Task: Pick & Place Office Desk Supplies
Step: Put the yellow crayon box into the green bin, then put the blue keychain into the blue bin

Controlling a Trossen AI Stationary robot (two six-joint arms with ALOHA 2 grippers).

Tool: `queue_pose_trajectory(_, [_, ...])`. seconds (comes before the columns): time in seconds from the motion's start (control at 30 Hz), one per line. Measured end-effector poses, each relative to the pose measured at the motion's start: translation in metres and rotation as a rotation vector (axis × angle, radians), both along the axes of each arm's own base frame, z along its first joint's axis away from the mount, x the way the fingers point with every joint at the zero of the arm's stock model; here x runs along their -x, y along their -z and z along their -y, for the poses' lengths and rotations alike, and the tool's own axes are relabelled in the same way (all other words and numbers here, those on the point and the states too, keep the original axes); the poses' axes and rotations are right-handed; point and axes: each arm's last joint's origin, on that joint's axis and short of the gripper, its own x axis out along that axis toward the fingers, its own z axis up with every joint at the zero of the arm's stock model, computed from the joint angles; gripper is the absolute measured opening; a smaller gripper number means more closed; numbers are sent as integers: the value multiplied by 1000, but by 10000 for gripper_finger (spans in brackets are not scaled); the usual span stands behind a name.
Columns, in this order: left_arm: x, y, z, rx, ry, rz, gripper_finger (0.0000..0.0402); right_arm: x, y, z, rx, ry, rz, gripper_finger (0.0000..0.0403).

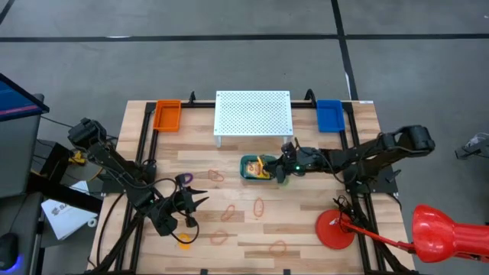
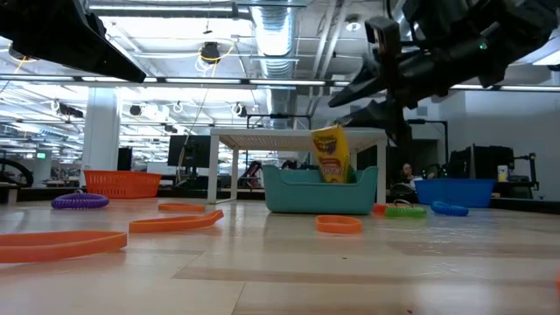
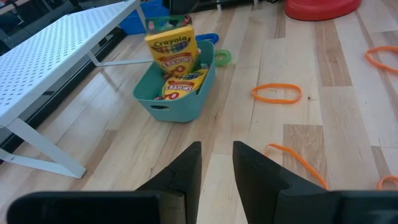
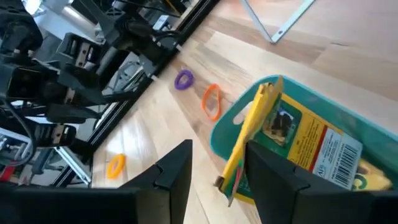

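Observation:
A teal bin sits on the table in front of the white stand. One yellow-and-green crayon box stands upright in it, leaning on the bin's wall. A second crayon box lies lower inside. My right gripper hovers open just above and to the right of the bin. The upright box's edge shows between its fingers, against the right-hand one. My left gripper waits open over the table's left half. Orange rubber bands and a purple one lie flat on the wood.
The white perforated stand is at the far edge between an orange tray and a blue tray. A red disc lies near the right front. Green and blue bands lie beside the bin.

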Motion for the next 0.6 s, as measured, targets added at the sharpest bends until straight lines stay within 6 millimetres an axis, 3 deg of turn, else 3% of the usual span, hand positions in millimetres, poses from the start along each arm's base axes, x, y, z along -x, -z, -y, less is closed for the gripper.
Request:
queue_pose_trajectory(0.27, [0,0,0,0,0,0,85,-6,-8,-3,11,13,93,141])
queue_pose_trajectory(0.6, [0,0,0,5,4,-2,85,-3,0,-3,18,10,1,141])
